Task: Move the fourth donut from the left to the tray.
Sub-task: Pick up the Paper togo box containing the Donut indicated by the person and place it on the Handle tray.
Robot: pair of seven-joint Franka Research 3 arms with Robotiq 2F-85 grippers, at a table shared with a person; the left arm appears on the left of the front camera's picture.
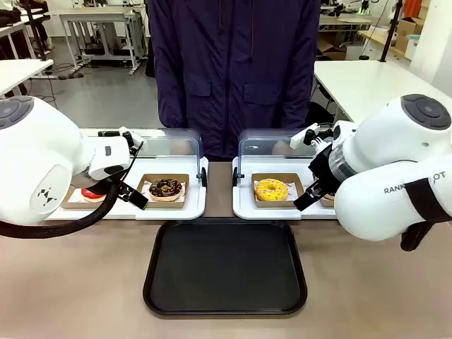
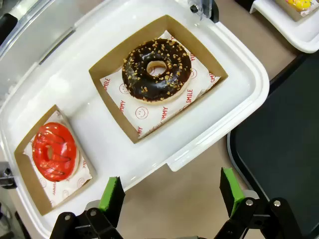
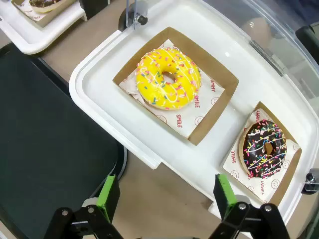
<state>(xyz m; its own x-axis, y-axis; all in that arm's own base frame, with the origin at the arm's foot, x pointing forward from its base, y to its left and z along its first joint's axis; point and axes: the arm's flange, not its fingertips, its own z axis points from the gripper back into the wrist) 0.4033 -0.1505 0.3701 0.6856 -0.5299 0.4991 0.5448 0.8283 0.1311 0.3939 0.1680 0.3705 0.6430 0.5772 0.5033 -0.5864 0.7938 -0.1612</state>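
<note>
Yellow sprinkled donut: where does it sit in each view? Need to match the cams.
Front view: yellow donut right of centre, just beyond the black tray.
Left wrist view: the donut in the top right corner, cut by the edge.
Right wrist view: the donut upper middle.
Shared landmark: the black tray, at the right edge in the left wrist view, at the left in the right wrist view.

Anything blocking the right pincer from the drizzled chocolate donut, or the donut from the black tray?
Nothing visible between the open right pincer and the drizzled chocolate donut. Toward the black tray, only the white tray's rim to lift over; the yellow donut sits beside that path.
</note>
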